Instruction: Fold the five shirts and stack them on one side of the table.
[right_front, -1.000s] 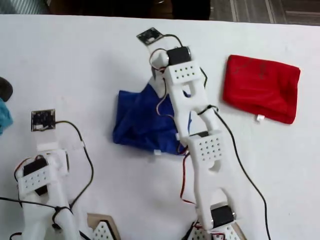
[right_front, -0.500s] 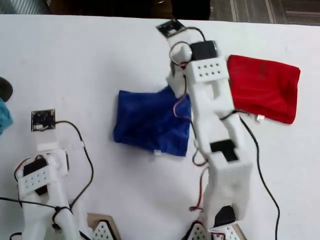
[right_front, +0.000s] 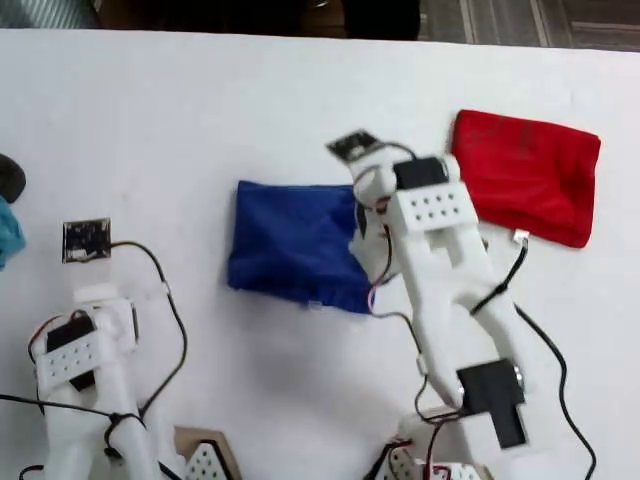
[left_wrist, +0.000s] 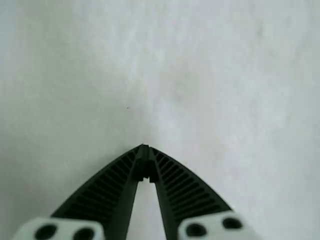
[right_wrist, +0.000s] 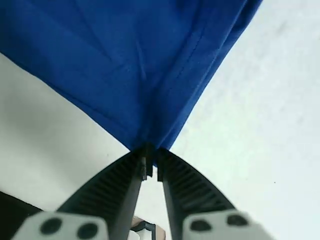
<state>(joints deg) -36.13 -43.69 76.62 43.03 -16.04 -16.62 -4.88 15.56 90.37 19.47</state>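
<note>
A blue shirt (right_front: 295, 245) lies folded in a rough rectangle at the table's middle. My right gripper (right_wrist: 149, 154) is shut on the corner of the blue shirt (right_wrist: 125, 60), where the cloth bunches into the fingertips. From above, the right gripper (right_front: 360, 212) sits at the shirt's right edge under the wrist. A folded red shirt (right_front: 525, 190) lies to the right, just past that arm. My left gripper (left_wrist: 145, 156) is shut with nothing in it over bare white table; the left arm (right_front: 80, 340) stands at the near left.
A teal cloth (right_front: 6, 235) and a dark object (right_front: 10, 178) show at the left edge. The white table (right_front: 170, 120) runs to a far edge along the top. Cables trail from both arms.
The right arm has drawn back from the far side toward the near right, and now grips the blue shirt's corner. The shirt now lies flatter and squarer. The left arm has not moved.
</note>
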